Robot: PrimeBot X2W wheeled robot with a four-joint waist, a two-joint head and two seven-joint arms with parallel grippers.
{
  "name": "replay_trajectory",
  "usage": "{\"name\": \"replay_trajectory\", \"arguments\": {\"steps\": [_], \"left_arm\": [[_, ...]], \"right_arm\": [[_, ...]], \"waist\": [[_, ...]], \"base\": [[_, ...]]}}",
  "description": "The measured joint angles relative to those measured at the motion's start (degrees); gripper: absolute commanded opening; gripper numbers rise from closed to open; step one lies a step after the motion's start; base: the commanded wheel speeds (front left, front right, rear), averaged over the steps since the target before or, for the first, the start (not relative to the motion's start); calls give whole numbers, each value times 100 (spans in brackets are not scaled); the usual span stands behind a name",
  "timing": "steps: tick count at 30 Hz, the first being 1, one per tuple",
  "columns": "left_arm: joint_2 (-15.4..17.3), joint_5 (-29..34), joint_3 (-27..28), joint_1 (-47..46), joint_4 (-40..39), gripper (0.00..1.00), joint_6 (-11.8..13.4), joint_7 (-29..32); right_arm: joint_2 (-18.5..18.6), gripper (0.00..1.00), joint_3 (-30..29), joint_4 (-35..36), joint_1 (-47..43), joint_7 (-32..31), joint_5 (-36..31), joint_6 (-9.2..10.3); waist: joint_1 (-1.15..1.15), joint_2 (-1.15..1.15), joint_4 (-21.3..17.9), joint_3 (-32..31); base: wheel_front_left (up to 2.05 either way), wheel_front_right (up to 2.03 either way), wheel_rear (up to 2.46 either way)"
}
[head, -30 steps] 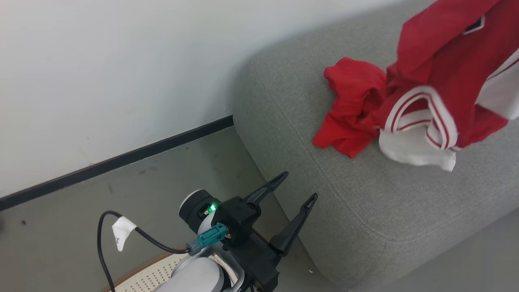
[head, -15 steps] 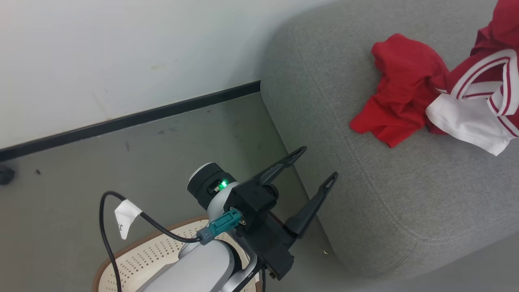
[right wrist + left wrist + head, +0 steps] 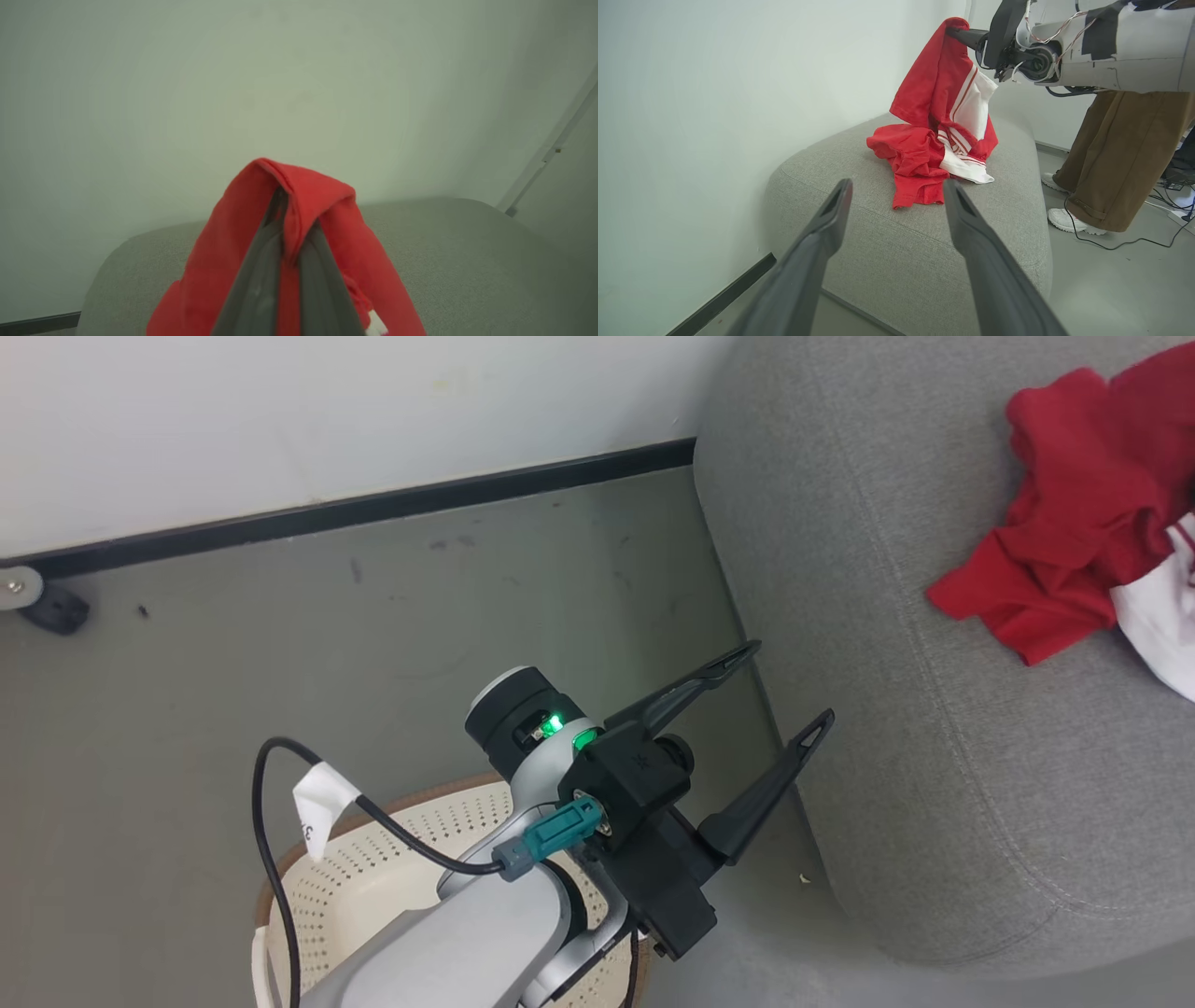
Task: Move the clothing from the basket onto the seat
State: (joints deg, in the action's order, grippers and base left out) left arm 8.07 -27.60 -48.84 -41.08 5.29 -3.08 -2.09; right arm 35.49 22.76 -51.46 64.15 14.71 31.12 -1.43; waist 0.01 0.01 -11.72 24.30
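Spotted a small caster at the far left of the floor, hard against the black baseboard. Found the basket further right, standing on the floor at the bottom edge of the head view, with the pale left forearm and a white cable tag across part of its perforated cream wall and brown rim. Noted the left gripper above the strip of floor between basket and seat. Saw its fingers spread wide with nothing between them, and one tip close beside the seat's rounded end edge; could not tell whether touching or just apart.

Looked along those fingers in the left wrist view and met the grey cushion end-on, wall to its left. Found the clothing on the seat's top, back from the near end edge: a crumpled red heap lying flat, and beside it to the right a red garment with a white panel and striped trim. Traced that garment upward to the right gripper, which pinched its top fold and held it hoisted, the lower part draped down onto the heap and the cushion. Confirmed the grip in the right wrist view: both fingers pressed together on a fold of red fabric, grey seat below and pale wall behind.

Made out, at the far right of the left wrist view, a person's brown trouser legs and white shoes on the floor just beside the seat's long outer edge.
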Motion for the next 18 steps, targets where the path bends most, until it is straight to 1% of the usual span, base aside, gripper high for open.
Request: {"name": "replay_trajectory", "arguments": {"steps": [5,9,14,15,17,18], "left_arm": [[-4,4,3,-4,30,100,0,-1],[-1,4,4,-9,82,100,0,-3],[2,4,13,-13,130,100,1,-11],[11,5,21,-13,130,100,4,-13],[38,5,42,-13,133,100,4,-55],[46,5,47,-13,142,100,4,-56]], "right_arm": [[-401,0,144,-385,66,0,-92,-9],[-492,0,182,-677,70,0,-93,-18],[-637,0,187,-920,66,0,-93,-107],[-670,19,188,-980,66,0,-92,-120],[-747,48,203,-1049,65,0,-92,-154],[-788,83,214,-1061,65,0,-92,-160]], "waist": [[0,0,159,163],[0,0,227,234],[0,-1,237,269],[0,-1,229,274],[-1,0,201,282],[-1,-1,185,285]], "base": [[0,0,0],[0,0,0],[0,0,0],[0,0,0],[0,0,0],[0,0,0]]}}
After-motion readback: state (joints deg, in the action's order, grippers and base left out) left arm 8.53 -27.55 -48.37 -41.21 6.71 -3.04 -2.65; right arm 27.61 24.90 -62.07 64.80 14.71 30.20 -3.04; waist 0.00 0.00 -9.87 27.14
